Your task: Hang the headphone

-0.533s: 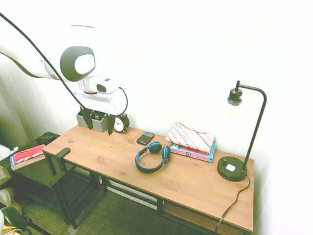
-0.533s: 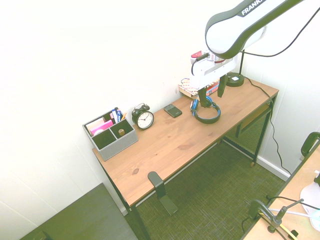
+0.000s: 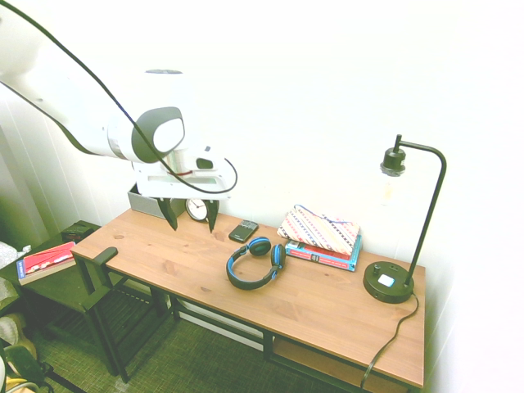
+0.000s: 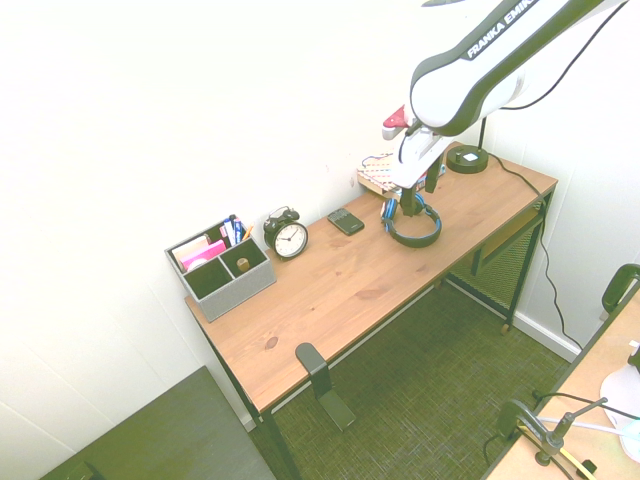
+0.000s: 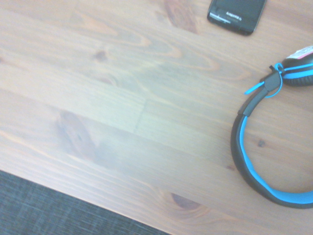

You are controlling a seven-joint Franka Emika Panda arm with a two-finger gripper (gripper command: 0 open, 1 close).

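The headphones (image 3: 255, 264) lay on the desk (image 3: 176, 260), ungripped and unhung; the gripper (image 3: 190, 228) hovered above the desk, jaws spread. Grasping, lifting and hanging all remained.

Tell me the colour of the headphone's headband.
The headband is black outside and bright blue inside, best seen in the wrist view.
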